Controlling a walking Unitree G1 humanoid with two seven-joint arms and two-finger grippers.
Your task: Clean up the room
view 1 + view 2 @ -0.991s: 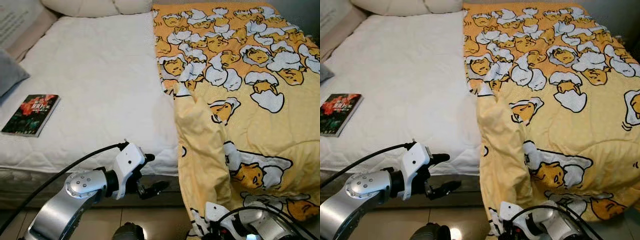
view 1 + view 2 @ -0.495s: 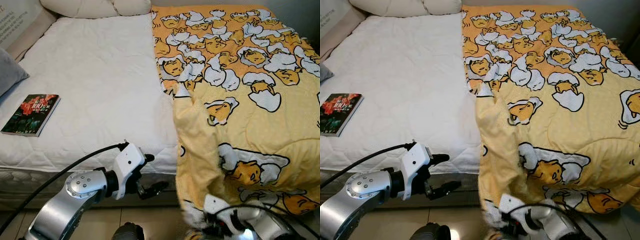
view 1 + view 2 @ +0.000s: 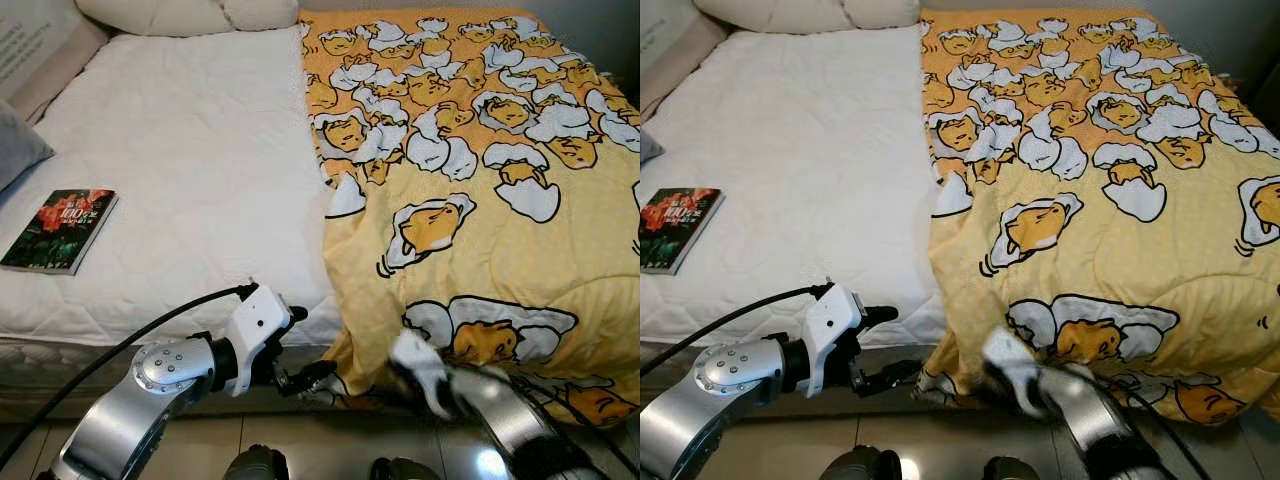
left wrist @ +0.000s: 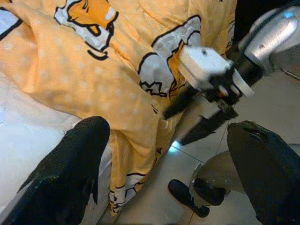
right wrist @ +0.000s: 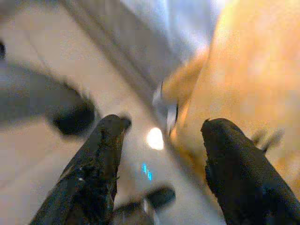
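Note:
A yellow blanket [image 3: 480,200] printed with egg characters covers the right half of the bed, and its lower edge hangs over the foot of the white mattress [image 3: 190,170]. My left gripper [image 3: 312,345] is held open in front of the mattress edge, just left of the hanging blanket corner. In the left wrist view my right gripper [image 4: 176,126] is open, pointing at that hanging edge with nothing between its fingers. The right arm [image 3: 500,410] is blurred with motion. The right wrist view is blurred, with orange blanket [image 5: 253,70] beside the fingers.
A book [image 3: 60,230] with a dark red cover lies near the mattress's left edge. A grey cushion [image 3: 15,145] is at the far left and cream pillows [image 3: 170,12] lie at the head. Shiny tiled floor [image 3: 300,440] lies below the bed's foot.
My right arm has swung toward the blanket's hanging edge. The blanket's folded left edge has spread leftward over the mattress. The left arm has stayed put.

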